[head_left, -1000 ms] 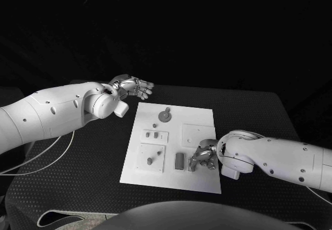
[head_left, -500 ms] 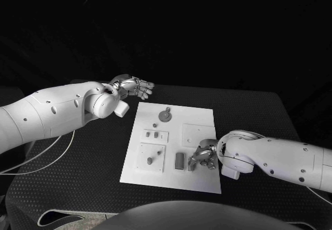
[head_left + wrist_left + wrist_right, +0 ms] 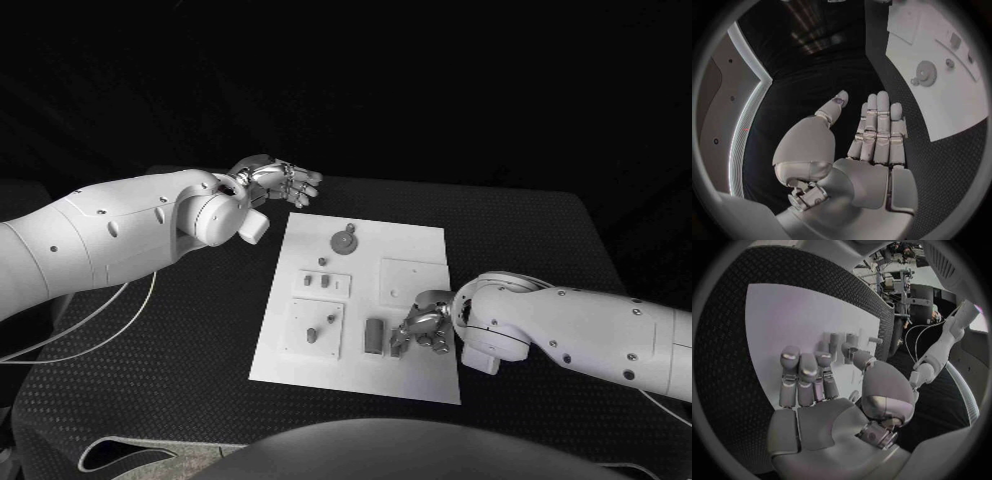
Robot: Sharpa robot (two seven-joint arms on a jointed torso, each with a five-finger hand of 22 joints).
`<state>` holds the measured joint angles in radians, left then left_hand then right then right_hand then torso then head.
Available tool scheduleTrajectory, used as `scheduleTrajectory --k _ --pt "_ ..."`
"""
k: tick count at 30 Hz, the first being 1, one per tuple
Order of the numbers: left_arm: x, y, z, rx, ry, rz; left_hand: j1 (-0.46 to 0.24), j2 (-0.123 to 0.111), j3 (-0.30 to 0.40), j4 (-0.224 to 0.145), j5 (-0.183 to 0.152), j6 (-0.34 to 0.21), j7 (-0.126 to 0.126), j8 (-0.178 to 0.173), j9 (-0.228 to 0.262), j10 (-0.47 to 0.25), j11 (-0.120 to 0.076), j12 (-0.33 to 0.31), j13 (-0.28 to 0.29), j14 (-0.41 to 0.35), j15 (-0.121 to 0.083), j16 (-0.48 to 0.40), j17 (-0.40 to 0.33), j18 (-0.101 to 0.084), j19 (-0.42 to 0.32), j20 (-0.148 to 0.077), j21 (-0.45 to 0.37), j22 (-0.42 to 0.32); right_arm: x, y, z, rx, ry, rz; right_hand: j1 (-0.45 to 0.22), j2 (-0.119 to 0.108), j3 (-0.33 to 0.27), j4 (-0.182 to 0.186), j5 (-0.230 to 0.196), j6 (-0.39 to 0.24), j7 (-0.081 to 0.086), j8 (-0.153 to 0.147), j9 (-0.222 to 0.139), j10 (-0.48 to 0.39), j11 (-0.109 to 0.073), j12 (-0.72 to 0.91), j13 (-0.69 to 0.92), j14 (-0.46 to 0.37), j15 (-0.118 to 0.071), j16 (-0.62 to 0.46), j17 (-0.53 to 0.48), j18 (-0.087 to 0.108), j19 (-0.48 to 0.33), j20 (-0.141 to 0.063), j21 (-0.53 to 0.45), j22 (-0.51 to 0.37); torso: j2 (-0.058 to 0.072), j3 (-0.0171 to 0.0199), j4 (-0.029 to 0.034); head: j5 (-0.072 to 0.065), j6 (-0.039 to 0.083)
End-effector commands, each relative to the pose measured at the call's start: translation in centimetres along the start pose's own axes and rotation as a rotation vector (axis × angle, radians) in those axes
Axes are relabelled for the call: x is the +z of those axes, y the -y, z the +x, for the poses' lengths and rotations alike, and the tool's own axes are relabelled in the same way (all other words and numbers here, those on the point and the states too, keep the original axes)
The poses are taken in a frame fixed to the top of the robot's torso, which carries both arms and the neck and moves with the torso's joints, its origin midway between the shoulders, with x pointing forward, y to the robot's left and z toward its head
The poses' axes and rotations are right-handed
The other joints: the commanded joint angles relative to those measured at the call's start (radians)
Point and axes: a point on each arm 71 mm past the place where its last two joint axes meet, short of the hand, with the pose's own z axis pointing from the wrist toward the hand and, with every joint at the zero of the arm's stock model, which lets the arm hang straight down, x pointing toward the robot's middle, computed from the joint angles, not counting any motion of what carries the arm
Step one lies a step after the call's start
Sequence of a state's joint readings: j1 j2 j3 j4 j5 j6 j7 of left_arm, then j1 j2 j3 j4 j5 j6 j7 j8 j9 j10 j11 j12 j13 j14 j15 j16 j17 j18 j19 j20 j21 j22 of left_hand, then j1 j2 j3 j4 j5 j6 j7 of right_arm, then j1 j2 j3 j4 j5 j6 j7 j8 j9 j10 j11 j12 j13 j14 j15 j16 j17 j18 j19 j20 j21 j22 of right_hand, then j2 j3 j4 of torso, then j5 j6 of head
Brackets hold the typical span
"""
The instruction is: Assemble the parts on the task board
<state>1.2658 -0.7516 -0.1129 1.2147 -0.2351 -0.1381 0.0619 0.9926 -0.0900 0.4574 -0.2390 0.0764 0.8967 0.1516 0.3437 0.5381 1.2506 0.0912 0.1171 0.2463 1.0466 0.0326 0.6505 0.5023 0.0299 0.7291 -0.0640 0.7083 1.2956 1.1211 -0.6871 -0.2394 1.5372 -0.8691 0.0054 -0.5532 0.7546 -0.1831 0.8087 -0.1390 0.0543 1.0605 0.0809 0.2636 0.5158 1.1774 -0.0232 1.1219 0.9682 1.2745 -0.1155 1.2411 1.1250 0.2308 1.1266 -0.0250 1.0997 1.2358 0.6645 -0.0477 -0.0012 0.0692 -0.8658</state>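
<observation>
Board: the white task board (image 3: 411,250) lies flat in the middle of the black table (image 3: 548,240), its long side running from 12 to 6 o'clock in the head view.
Left hand: the left hand (image 3: 277,180) hovers over the table just beyond the board's corner at about 11 o'clock; in the left wrist view (image 3: 870,142) its fingers are stretched out straight and side by side, the thumb set apart, nothing held.
Right hand: the right hand (image 3: 423,331) is over the board's right edge at about 4 o'clock; in the right wrist view (image 3: 826,390) the fingers (image 3: 801,377) reach forward together and the thumb bends toward the upright pieces. Whether a fingertip touches or pinches a piece, I cannot tell.
Gear: a round toothed gear (image 3: 343,240) sits on the far part of the board, toward 12 o'clock, with a small peg just beside it; it also appears in the left wrist view (image 3: 926,66).
Block: a grey upright block (image 3: 375,336) stands on the near part of the board, just at 9 o'clock of the right hand.
Small plates: a plate with slots (image 3: 325,284) lies mid-board, and another plate with pins (image 3: 315,330) sits toward 7 o'clock.
Square outline: a recessed square (image 3: 413,278) is toward 3 o'clock of the slotted plate.
</observation>
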Motion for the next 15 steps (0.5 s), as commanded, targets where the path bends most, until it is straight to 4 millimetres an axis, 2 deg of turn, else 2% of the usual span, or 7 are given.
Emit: scheduleTrajectory --k 1,10,15 --pt "0.03 0.18 0.17 0.003 -0.016 0.007 -0.007 -0.006 -0.001 0.007 0.001 -0.007 -0.002 0.006 -0.002 -0.007 -0.002 0.004 -0.001 -0.002 0.005 -0.006 0.001 0.015 -0.002 0.002 -0.003 0.001 -0.04 -0.55 0.36 -0.010 -0.025 -0.039 0.001 -0.007 0.001 0.007 -0.005 0.010 0.006 0.003 0.001 -0.006 -0.001 0.004 0.000 -0.001 -0.010 -0.004 0.001 0.031 -0.001 -0.005 0.004 -0.001 0.000 0.0003 0.0003 0.000 -0.001" --pt "0.00 0.15 0.09 0.003 -0.014 0.007 -0.007 -0.006 -0.001 0.007 0.001 -0.007 -0.002 0.007 -0.002 -0.007 -0.002 0.004 -0.001 -0.002 0.005 -0.006 0.002 0.015 -0.002 0.002 -0.004 0.002 -0.10 -0.31 0.24 -0.034 -0.024 -0.047 0.015 -0.006 0.001 0.003 -0.004 0.008 0.006 0.004 0.001 -0.007 -0.001 0.004 0.000 -0.002 -0.011 -0.004 0.002 0.031 -0.002 -0.007 0.004 -0.002 0.000 0.0005 0.0004 0.000 -0.002" --pt "-0.03 0.14 0.07 0.003 -0.015 0.007 -0.006 -0.006 -0.001 0.007 0.001 -0.007 -0.002 0.007 -0.002 -0.007 -0.002 0.004 -0.001 -0.002 0.005 -0.006 0.002 0.015 -0.002 0.002 -0.004 0.002 -0.15 -0.16 0.32 -0.060 -0.032 -0.055 0.059 -0.016 -0.042 -0.037 -0.002 0.004 0.007 0.008 0.003 -0.009 0.000 0.006 0.000 -0.003 -0.009 -0.005 0.003 0.031 -0.006 -0.008 0.008 -0.003 0.000 0.0013 0.0000 0.001 -0.002"
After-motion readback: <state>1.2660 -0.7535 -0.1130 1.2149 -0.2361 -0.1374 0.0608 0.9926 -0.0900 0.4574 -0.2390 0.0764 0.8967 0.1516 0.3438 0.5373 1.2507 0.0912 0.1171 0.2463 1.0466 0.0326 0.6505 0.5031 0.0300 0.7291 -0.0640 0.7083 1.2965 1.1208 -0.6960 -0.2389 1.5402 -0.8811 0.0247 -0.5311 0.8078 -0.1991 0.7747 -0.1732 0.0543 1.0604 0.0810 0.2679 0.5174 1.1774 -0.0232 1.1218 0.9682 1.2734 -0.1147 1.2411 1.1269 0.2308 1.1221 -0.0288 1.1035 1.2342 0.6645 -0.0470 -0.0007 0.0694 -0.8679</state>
